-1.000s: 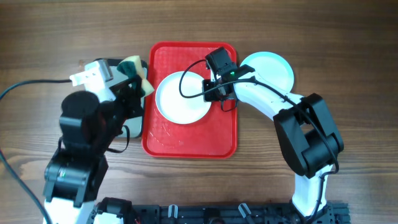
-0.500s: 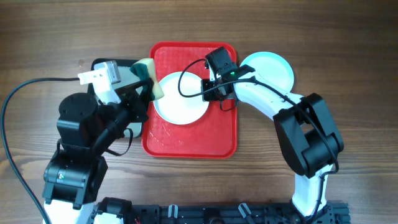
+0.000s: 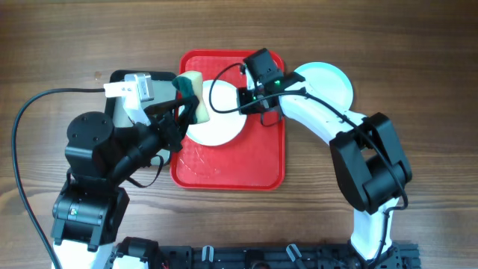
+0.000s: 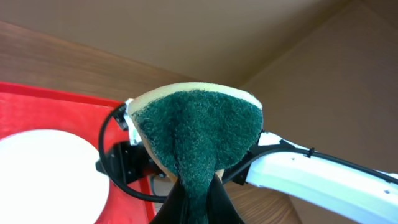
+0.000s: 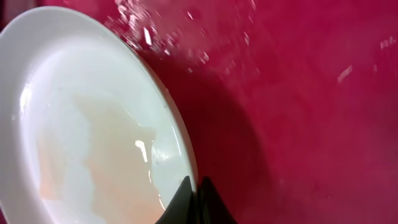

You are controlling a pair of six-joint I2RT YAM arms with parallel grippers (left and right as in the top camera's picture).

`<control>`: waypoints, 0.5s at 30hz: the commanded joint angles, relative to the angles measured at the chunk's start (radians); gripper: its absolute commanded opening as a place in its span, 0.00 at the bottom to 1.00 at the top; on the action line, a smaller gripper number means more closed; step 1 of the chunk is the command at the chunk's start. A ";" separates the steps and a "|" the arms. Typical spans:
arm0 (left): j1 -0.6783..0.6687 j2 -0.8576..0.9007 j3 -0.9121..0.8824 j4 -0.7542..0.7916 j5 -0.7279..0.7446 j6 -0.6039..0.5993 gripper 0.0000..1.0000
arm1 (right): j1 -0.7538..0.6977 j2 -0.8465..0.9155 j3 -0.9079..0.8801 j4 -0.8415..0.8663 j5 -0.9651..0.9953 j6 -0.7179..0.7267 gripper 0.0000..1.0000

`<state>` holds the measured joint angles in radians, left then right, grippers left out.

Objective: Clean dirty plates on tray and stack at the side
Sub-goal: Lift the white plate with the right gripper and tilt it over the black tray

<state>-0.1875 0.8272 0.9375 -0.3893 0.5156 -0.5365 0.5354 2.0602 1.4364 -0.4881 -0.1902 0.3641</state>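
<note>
Plate [image 3: 218,125] is sitting in the upper half of the tray [image 3: 231,168]. It is white, and the right wrist view is showing a pale orange film across its face [image 5: 93,143]. You are pinching its right rim in the right gripper [image 3: 243,103], with the jaws closed thin on the edge. The shadow under that rim suggests it is tipping up a little, though I cannot tell for sure.

The sponge [image 3: 191,91] is hanging over the plate's upper-left edge, clamped tight in the left gripper [image 3: 182,106]. Its green scouring face [image 4: 199,137] is turning toward the left wrist camera and its yellow side is facing away.

The move ahead is turning on this relation: from the sponge, the dirty face is lying to your right and a little toward you, with the right gripper moving in from the far end of that line. The left arm is carrying the tool and the right arm is lifting the plate toward it. A wipe is likely going to be pushing the plate into that pinch, so you are depending on the grip holding.

Further out, a blue plate [image 3: 328,82] is resting on the table [image 3: 418,60] just beside the tray's right rim. A grey tray [image 3: 123,76] is peeking out from under the left arm.
</note>
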 commanded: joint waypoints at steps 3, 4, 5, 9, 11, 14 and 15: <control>0.006 -0.005 -0.004 0.012 0.042 0.000 0.04 | 0.053 -0.041 0.068 0.044 -0.011 -0.012 0.04; 0.006 -0.005 -0.004 0.012 0.042 0.000 0.04 | 0.058 -0.041 0.069 0.050 -0.011 -0.011 0.04; 0.006 -0.005 -0.004 0.012 0.042 0.000 0.04 | 0.067 -0.041 0.069 0.058 -0.011 0.003 0.04; 0.006 -0.005 -0.004 0.012 0.055 -0.003 0.04 | 0.090 -0.041 0.069 0.079 -0.008 0.034 0.04; 0.006 -0.005 -0.004 0.013 0.065 -0.003 0.04 | 0.106 -0.041 0.069 0.110 -0.008 0.048 0.04; 0.006 -0.005 -0.004 0.016 0.079 -0.006 0.04 | 0.138 -0.041 0.069 0.174 -0.002 0.058 0.04; 0.006 -0.005 -0.004 0.016 0.079 -0.027 0.04 | 0.167 -0.041 0.069 0.219 0.040 0.058 0.04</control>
<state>-0.1875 0.8272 0.9375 -0.3820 0.5606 -0.5369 0.6540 2.0529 1.4807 -0.3340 -0.1898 0.3992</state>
